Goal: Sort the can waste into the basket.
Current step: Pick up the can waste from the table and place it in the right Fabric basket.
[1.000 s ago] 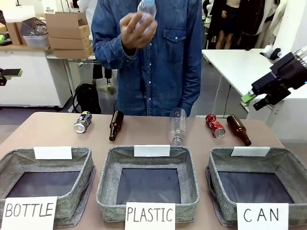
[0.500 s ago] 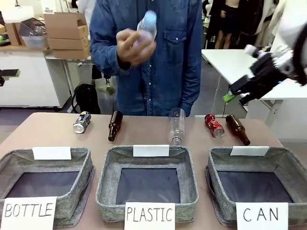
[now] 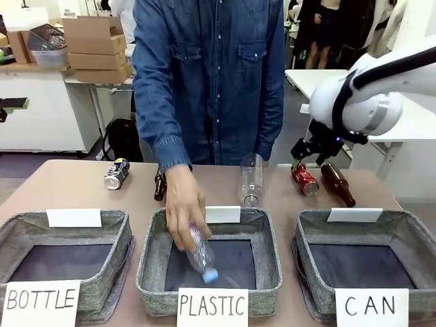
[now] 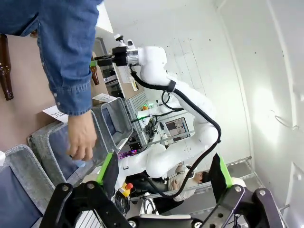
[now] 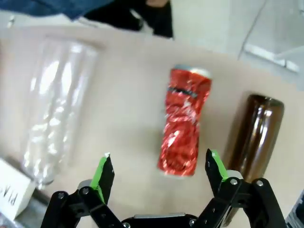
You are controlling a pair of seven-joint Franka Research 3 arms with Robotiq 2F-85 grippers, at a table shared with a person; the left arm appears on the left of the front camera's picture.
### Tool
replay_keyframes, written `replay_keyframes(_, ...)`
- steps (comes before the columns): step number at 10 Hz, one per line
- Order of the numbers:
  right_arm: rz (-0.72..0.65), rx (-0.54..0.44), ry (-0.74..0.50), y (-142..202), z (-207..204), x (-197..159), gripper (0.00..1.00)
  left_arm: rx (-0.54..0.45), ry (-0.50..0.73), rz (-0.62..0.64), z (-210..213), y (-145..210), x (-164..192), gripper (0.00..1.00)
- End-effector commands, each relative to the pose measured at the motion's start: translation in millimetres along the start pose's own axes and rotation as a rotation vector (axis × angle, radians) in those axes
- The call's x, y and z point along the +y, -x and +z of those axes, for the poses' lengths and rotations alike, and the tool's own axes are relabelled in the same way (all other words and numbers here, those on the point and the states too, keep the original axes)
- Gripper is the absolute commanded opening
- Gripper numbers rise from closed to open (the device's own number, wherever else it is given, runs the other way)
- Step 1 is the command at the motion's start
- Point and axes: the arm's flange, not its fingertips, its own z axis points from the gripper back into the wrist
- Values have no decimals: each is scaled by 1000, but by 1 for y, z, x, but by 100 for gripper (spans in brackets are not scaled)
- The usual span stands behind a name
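The right gripper (image 5: 158,159) hangs over the crumpled red can (image 5: 184,121) with its jaws spread wide and one green pad to each side, clear of the metal. That reads as lining up to pinch the can across its narrow body. The can lies on its side between a clear plastic bottle (image 5: 57,104) and a brown glass bottle (image 5: 251,128). The brown bottle is just beside it, so that finger has little room. The CAN basket (image 3: 409,231) waits near, on the robot's side. The blue and silver can (image 3: 117,173) lies well apart, behind the BOTTLE basket (image 3: 126,235). The left gripper (image 4: 165,161) idles open and empty in the air, while the person's hand (image 3: 182,211) holds a plastic bottle (image 3: 199,255) inside the PLASTIC basket (image 3: 151,252)
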Motion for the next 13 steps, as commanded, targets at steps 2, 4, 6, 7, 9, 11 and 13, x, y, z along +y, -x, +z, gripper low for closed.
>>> replay_keyframes(2, -53, 23, 118, -35, -35, -5, 100, -6, 24, -19, -1, -2, -2, 100)
replay_keyframes(4, -63, 22, 113, -49, -64, -11, 100, -6, 24, -19, -1, -2, -2, 100)
replay_keyframes(6, -64, 39, 130, -54, -77, -10, 100, -6, 24, -19, -1, -2, -2, 100)
replay_keyframes(7, -71, 53, 145, -54, -82, -10, 100, -6, 24, -19, -1, -2, -2, 100)
replay_keyframes(9, -64, 71, 149, -53, -87, -8, 100, -6, 24, -19, -1, -2, -2, 100)
replay_keyframes(11, -55, 81, 135, -52, -88, -7, 71, -6, 24, -19, -1, -2, -2, 100)
replay_keyframes(13, -64, 89, 125, -52, -88, -7, 12, -6, 24, -19, -1, -2, -2, 100)
